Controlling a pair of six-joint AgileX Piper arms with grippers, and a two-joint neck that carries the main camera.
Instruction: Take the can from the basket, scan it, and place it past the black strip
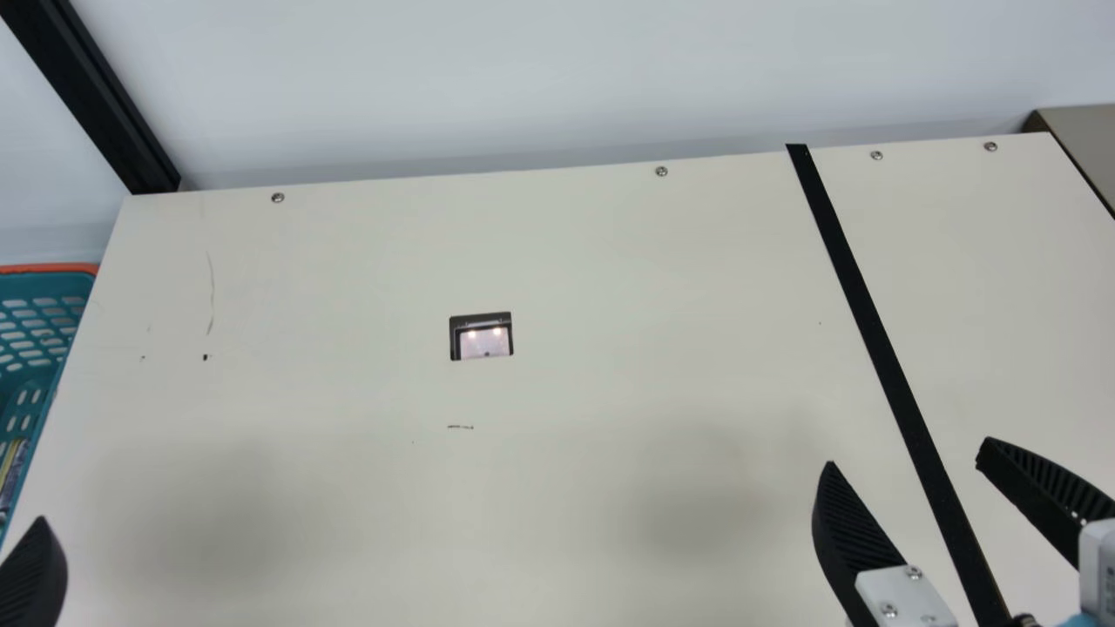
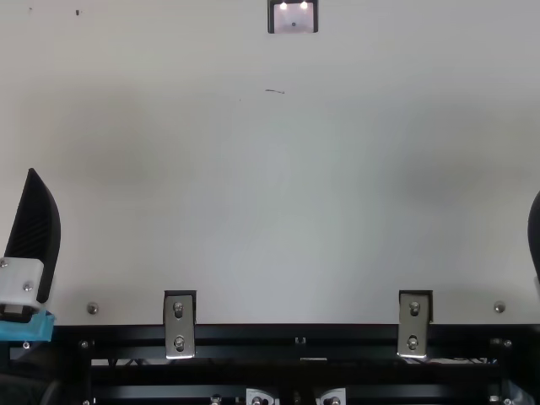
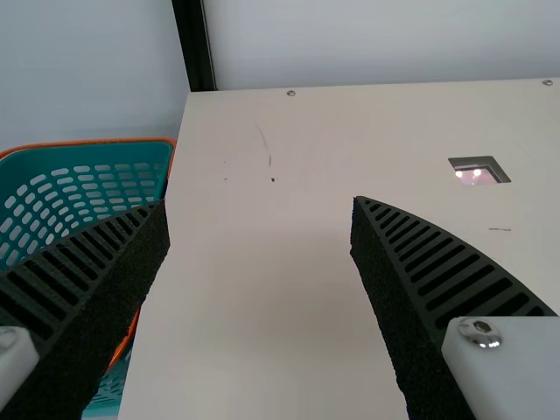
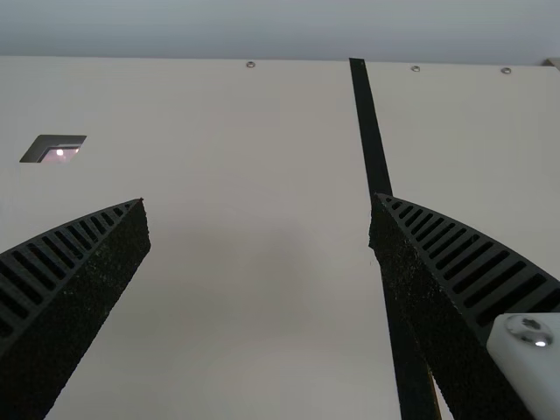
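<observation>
Left pincer (image 3: pixel 260 206) spread wide, pickup to come!

And it is all to play for, folks: two ribbed fingers well apart, nothing between them, to the left of the scanner window (image 1: pixel 481 336) and nearer the robot. Right pincer (image 4: pixel 260 201) spread too, and empty, away to the right of that window on the near side, one finger each side of the black strip (image 1: pixel 880 348) in the main view.

So where's the prize? Left of the scanner window, beyond the desk (image 1: pixel 610 392) edge, sits the teal basket (image 3: pixel 87 184). Inside its near part is a printed item, cut off by the main view's edge: likely the can (image 1: pixel 12 470), though I can't be certain from so little.

Step in hand, by my reading: the opening one, getting the can out. Scanning and placing are both to come. Next move calls for the left arm to swing out over the basket, dip those fingers around the can without catching the rim, close firmly, and lift clear. Then it's on to the scanner window, printed code facing the glass, before the can goes right, past the strip.
</observation>
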